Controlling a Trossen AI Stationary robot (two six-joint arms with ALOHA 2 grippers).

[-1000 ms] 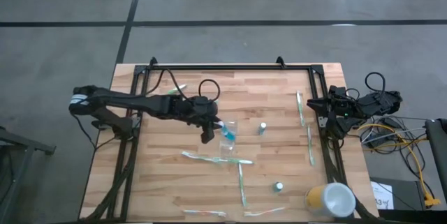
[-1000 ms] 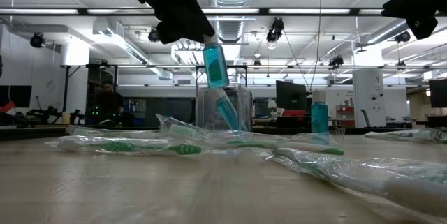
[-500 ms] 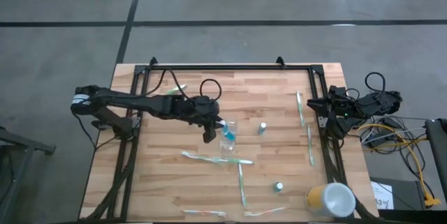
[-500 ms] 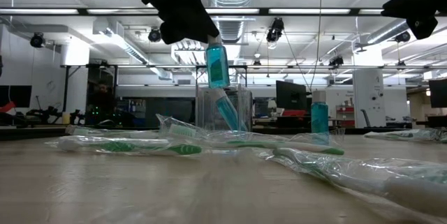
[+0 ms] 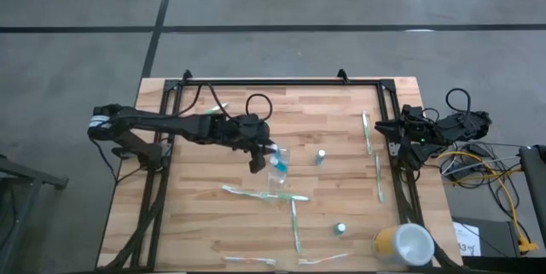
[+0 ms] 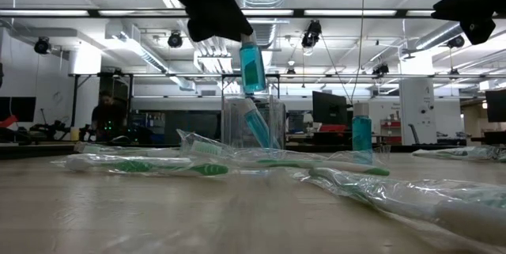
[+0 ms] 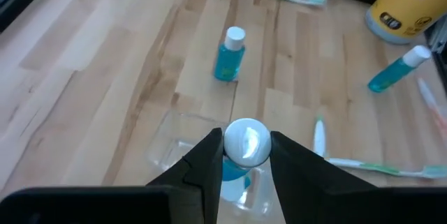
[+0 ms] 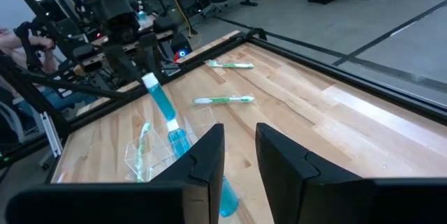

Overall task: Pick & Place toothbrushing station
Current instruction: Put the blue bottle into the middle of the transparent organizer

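The left gripper (image 5: 261,156), at centre-left of the high view, is grasping a small blue-filled tube with a white round cap (image 7: 246,142) and holding it just above the small clear plastic cup (image 6: 253,123), where another tube is already leaning. To do this step well, I judge the tube should be centred over the cup's mouth and lowered before the fingers let go, so the light cup is not knocked. The right gripper (image 5: 399,137) is waiting at the table's right edge, jaws narrowly parted and empty. The low view is showing the tube's height over the rim; the left wrist view is showing the cap pinched between the fingers.
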